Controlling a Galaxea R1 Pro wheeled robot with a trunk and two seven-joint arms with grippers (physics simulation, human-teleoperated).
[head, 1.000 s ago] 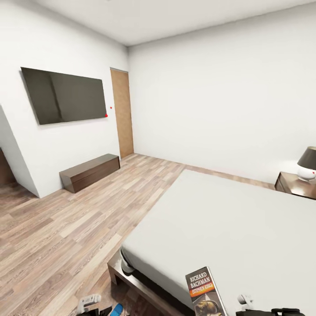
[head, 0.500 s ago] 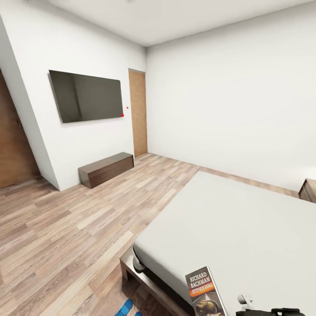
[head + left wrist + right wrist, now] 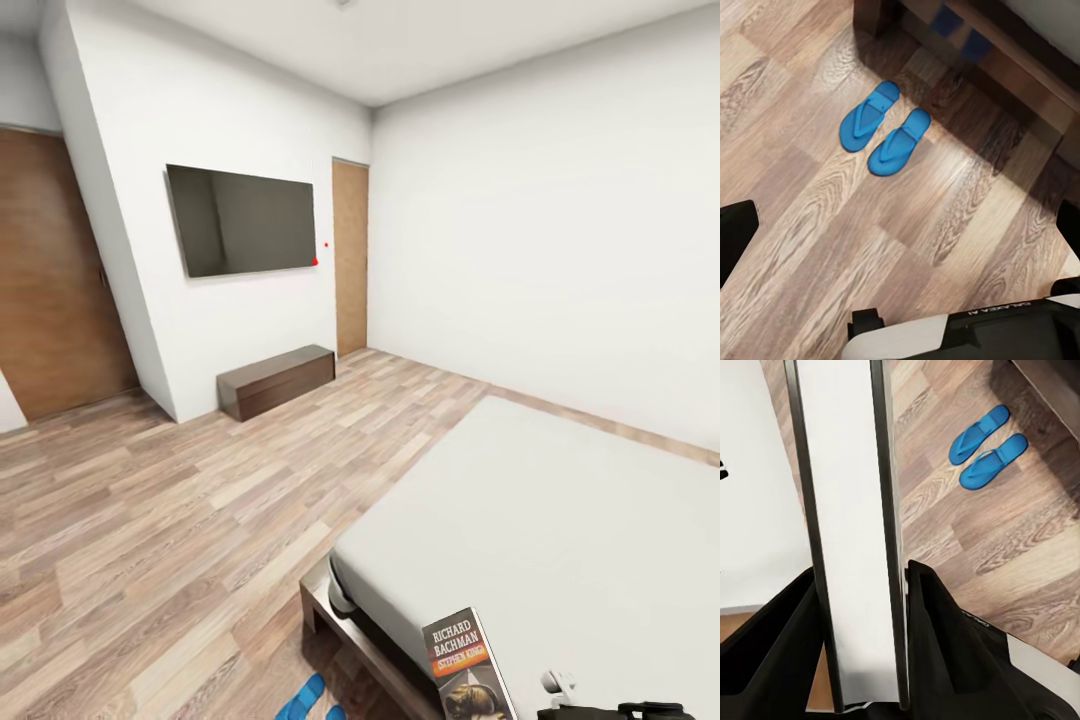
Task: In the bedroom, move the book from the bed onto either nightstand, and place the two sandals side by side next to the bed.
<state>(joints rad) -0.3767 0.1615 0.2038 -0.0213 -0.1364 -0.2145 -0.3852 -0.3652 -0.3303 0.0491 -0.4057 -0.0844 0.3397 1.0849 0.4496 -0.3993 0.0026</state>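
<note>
Clamping the book [image 3: 847,532] between its dark fingers, the right gripper [image 3: 859,607] holds it upright near the bed [image 3: 560,520] corner; two sandals [image 3: 885,129] lie paired on the floor beside the bed frame.

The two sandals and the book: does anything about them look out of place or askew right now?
Nothing stands out. The two sandals lie flat on the wood floor, side by side and parallel, close to the bed frame. The book is off the mattress, held edge-on between the fingers of the right hand, which fits the carrying step.
</note>
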